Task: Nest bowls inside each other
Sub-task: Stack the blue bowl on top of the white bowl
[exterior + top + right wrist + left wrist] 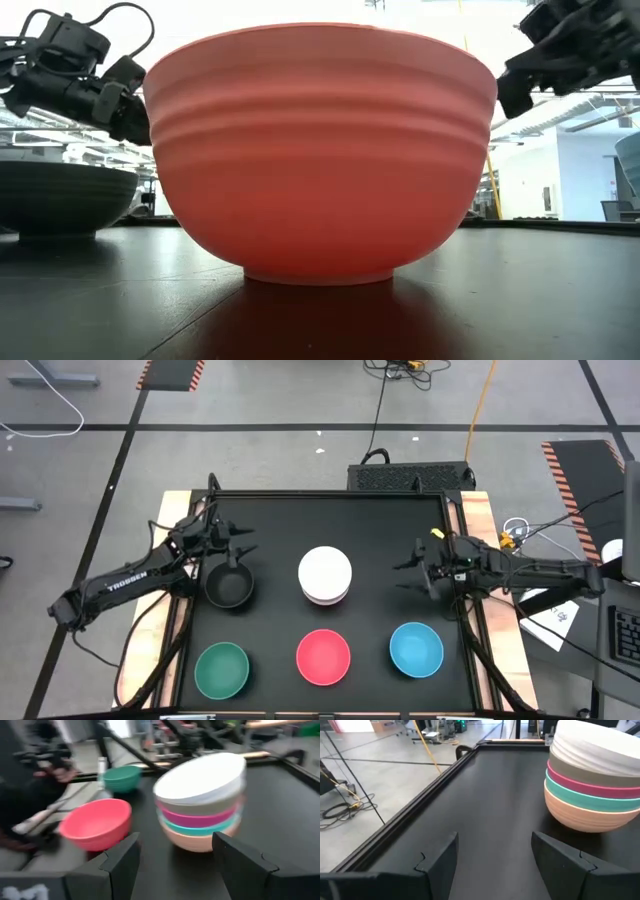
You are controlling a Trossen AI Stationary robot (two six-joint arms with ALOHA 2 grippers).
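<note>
Five bowls are sitting nested at centre in the stack (325, 576), while black (229, 586), green (222, 669), red (323, 657) and blue (416, 649) bowls are waiting loose between 3 and 9 o'clock, both the left pincer (236, 546) and the right pincer (408, 574) hovering apart, empty.

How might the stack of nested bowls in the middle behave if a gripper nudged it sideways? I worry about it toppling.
The stack of nested bowls stands tall in the right wrist view, so a high push would probably tip it. Its narrow orange base suggests it rocks easily. A low push likely slides it across the smooth black table.
</note>
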